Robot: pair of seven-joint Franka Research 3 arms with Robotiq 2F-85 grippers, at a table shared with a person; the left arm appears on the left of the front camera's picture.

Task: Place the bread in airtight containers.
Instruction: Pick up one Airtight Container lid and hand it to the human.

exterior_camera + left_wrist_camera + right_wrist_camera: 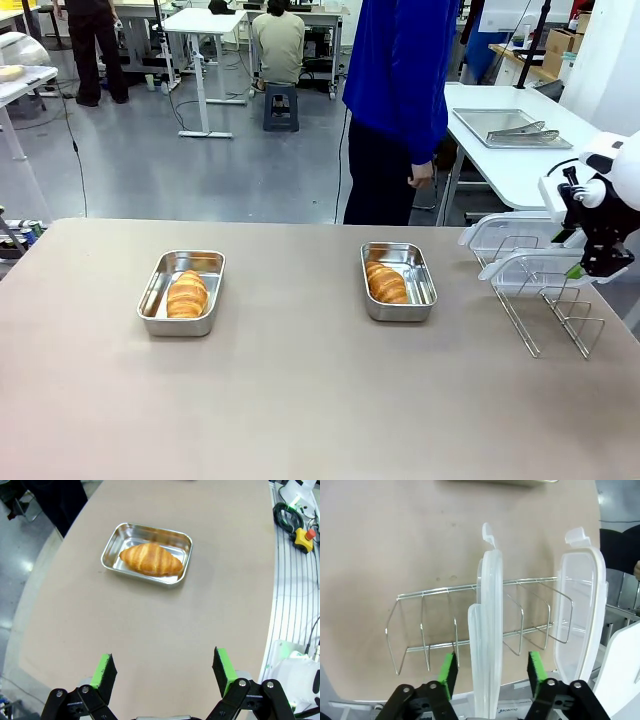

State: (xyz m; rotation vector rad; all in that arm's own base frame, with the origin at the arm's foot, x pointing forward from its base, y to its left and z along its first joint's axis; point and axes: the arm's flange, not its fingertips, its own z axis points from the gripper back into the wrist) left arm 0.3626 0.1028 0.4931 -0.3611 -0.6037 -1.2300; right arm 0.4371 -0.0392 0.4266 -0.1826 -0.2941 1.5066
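Right claw (491,667) straddles a clear lid (490,605) that stands on edge in the wire rack (440,591). Its green pads (449,672) sit one on each side of the lid with a sliver of gap on both sides, so the jaws are apart and not clamped on it. A second lid (580,605) stands in the rack just beside the first, outside the pads. From the front, this claw (598,265) hangs at the right end of the rack (560,320), at the table's (300,420) right edge.

Left claw (165,672) hovers over bare tabletop with its jaws wide apart and nothing between them.

Both croissants already lie in tins (neither tin has a lid on). On the robot's left, a croissant (187,295) rests lengthwise in the left tin (160,285). The left wrist camera sees that croissant (150,560) and tin (111,550) well ahead of the pads. Right of the middle, the other croissant (386,284) lies in the right tin (422,285), toward that tin's left wall. The two tins stand well apart, and the right one is near the rack without touching it.

A person in a blue top (400,70) stands at the far side, one hand (422,176) hanging down away from the table.
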